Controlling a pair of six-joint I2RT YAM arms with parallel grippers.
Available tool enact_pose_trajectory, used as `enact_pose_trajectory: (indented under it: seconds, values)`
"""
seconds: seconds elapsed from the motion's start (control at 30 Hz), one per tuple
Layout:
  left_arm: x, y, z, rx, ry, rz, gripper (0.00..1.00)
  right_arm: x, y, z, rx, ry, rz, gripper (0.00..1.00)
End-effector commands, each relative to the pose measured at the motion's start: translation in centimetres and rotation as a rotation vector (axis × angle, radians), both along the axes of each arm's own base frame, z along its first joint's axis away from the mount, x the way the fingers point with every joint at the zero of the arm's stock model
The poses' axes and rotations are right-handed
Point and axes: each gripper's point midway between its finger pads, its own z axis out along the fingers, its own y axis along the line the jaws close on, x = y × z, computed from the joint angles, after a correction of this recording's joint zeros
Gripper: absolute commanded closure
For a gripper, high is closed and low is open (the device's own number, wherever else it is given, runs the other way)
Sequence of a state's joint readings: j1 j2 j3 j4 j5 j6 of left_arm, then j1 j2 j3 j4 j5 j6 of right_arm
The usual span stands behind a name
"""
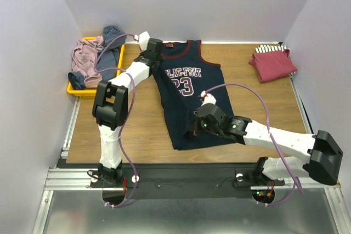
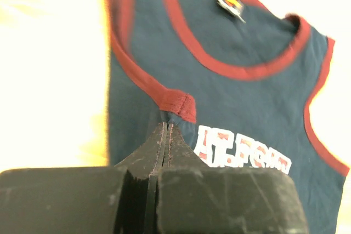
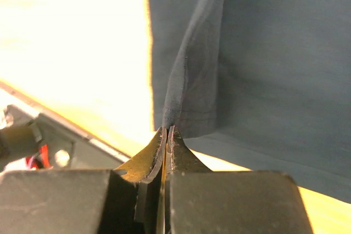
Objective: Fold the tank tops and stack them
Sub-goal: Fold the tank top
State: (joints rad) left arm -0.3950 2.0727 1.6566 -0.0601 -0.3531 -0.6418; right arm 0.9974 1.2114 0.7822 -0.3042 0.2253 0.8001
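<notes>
Left claw pinches jersey armhole; right claw its hem.

Yellow plastic tray sitting at the far-left corner of the wooden table; aluminium rail running along the table's near edge.

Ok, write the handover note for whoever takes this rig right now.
Left gripper: jaws shut on navy jersey by its armhole trim.
Right gripper: jaws shut on it near the hem.
Jersey lies mid-table, left side lifted, being folded.
Done: dark red top folded on striped top, far right.
To do: fold and stack jersey, then mauve top and grey-blue top heaped in yellow tray.
</notes>
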Motion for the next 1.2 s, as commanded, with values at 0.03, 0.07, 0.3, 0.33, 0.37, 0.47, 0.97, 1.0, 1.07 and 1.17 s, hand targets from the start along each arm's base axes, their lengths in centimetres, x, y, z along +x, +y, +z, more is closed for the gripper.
enact_pose_trajectory:
  seconds: [0.03,0.07,0.3,0.33,0.37,0.47,0.97,1.0,1.07,1.17]
  values:
    - [-0.8,4.7,1.8,-0.047,-0.044,0.104,1.00,-1.6,5.8,3.1,0.074,-0.032,0.134,1.00]
    - [-1.0,5.2,1.6,-0.055,-0.038,0.112,1.00,-2.0,6.7,3.4,0.080,-0.033,0.155,0.99]
    - [-2.8,10.1,0.4,-0.035,0.002,0.183,1.00,-5.5,14.1,2.2,0.091,0.000,0.334,0.99]
    - [-3.0,10.5,0.1,-0.032,0.009,0.189,1.00,-5.8,14.7,1.9,0.088,0.006,0.347,1.00]
    - [-3.0,10.9,-0.1,-0.027,0.014,0.190,1.00,-6.2,15.2,1.2,0.078,0.022,0.365,1.00]
    - [-3.1,11.7,-0.2,-0.013,0.023,0.197,1.00,-6.3,16.5,1.7,0.096,0.020,0.382,1.00]
    - [-1.5,11.7,0.4,0.019,0.046,0.160,1.00,-5.9,19.1,1.5,0.110,0.033,0.395,1.00]
    - [-1.3,11.4,0.1,0.013,0.056,0.148,1.00,-5.7,19.5,2.3,0.126,0.024,0.398,1.00]
    - [-1.0,11.0,0.2,0.007,0.062,0.129,1.00,-5.5,19.6,2.2,0.120,0.017,0.394,0.99]
    - [-0.8,10.4,-0.5,-0.002,0.076,0.108,1.00,-5.6,19.0,0.4,0.091,0.043,0.382,1.00]
